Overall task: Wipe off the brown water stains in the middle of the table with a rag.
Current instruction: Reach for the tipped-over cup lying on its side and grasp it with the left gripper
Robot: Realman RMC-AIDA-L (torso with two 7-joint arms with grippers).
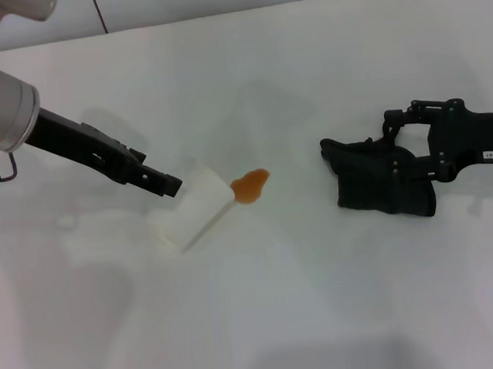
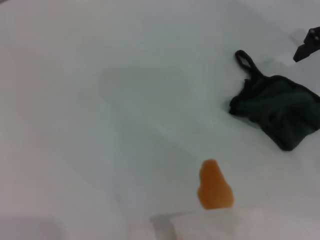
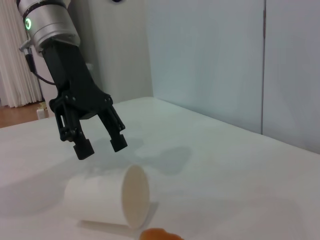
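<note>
The right end effector [image 1: 375, 169] is open above the rag [image 1: 383, 188]; dragging toward the stain [image 1: 250, 185], it could knock the cup [image 1: 193, 205] beneath the released left end effector [image 3: 98, 145].

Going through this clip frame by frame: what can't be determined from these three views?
- Right gripper: head view shows it at the black cloth rag, but black on black hides whether it grips.
- White paper cup lying on its side: left wrist view cuts it off at the edge; its inside is unseen.
- Orange-brown liquid stain on the white table: right wrist view's edge crops most of it.
- Left gripper: jaws apart above the cup.
</note>
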